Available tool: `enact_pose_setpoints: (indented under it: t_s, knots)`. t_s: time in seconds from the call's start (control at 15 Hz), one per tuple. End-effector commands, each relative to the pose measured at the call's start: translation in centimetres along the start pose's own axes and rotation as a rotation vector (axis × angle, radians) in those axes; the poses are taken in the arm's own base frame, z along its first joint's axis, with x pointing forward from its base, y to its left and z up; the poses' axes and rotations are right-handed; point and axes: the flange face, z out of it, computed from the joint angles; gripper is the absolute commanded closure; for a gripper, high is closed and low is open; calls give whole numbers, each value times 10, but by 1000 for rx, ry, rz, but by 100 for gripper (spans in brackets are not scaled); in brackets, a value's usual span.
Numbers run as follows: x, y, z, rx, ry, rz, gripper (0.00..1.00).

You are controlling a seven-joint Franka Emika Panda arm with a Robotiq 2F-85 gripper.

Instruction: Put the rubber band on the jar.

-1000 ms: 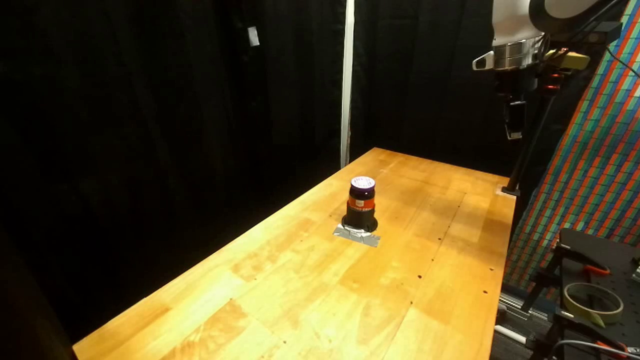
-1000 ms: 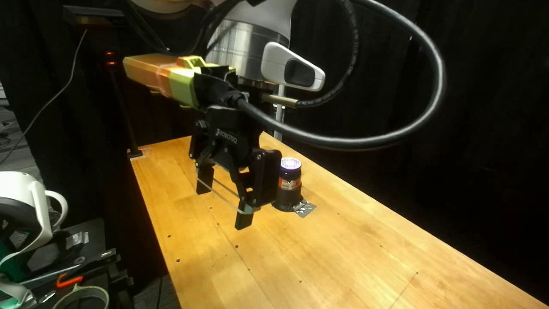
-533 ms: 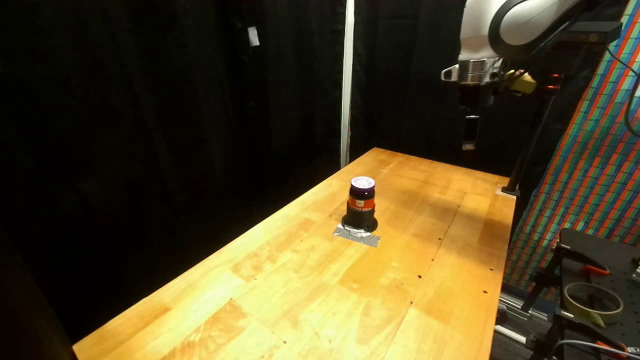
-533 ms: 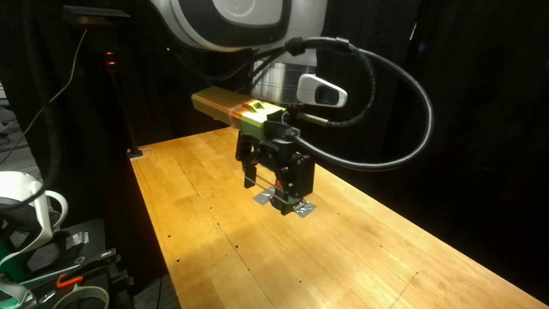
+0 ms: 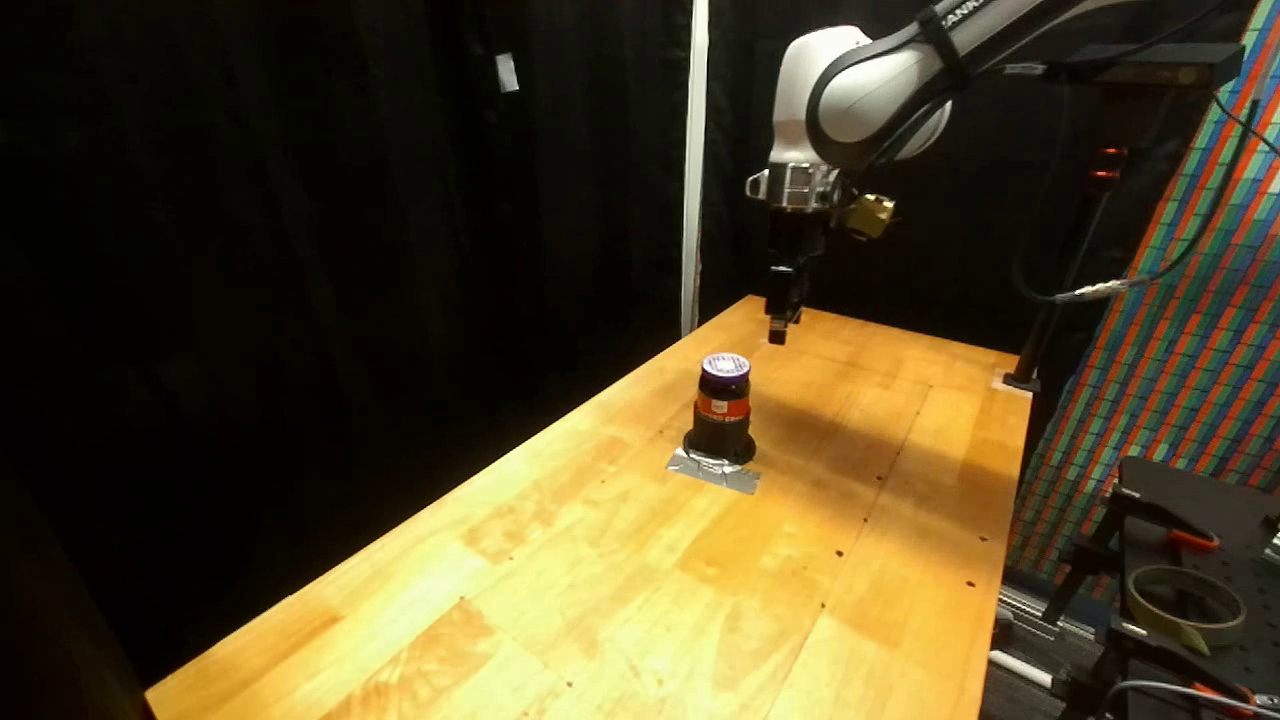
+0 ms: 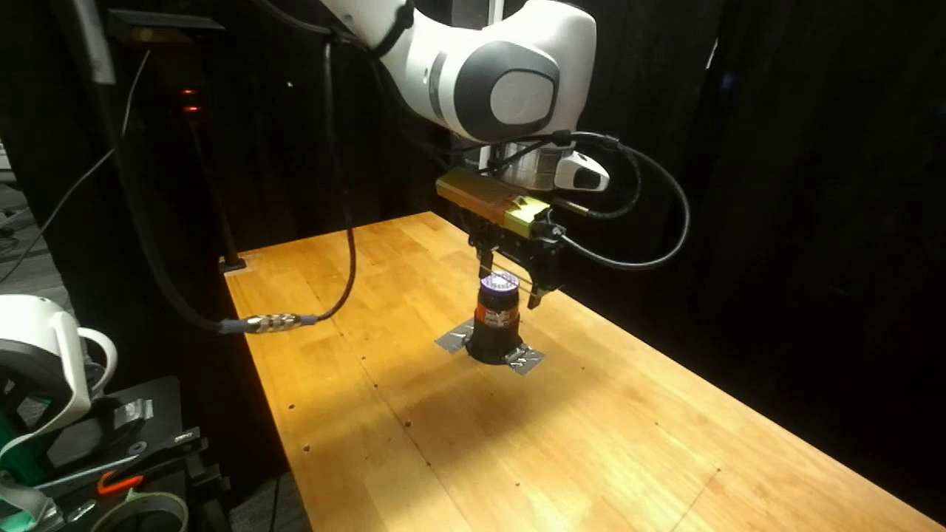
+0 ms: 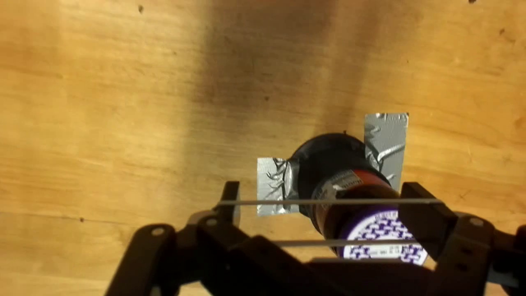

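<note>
Hand (image 7: 321, 197), fingers (image 7: 419, 218) wide apart within rubber band (image 7: 304, 202), jar (image 5: 724, 392) upright in black holder (image 5: 721, 438).

Both exterior views look obliquely down the table (image 5: 590, 580) from the same end; wrist view (much nearer) points steeply down past the fingers (image 7: 425, 221); all share the jar (image 5: 722, 405).

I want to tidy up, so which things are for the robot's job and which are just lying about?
For the job:
gripper
rubber band, stretched across the gripper
jar
black base, taped down

Probably just lying about:
tape roll
orange thing
white thing with a handle
</note>
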Motion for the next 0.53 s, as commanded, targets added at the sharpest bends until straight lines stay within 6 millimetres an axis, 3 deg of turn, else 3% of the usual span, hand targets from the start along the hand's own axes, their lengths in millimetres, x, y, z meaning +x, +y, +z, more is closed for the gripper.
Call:
enact_pose_setpoints:
  t_s: [0.0,0.2,0.47]
  knots:
    - [61,-10,9,38,30,-11,0]
    - [87,-17,19,55,23,-34,0]
    - [103,-21,33,72,-25,-44,0]
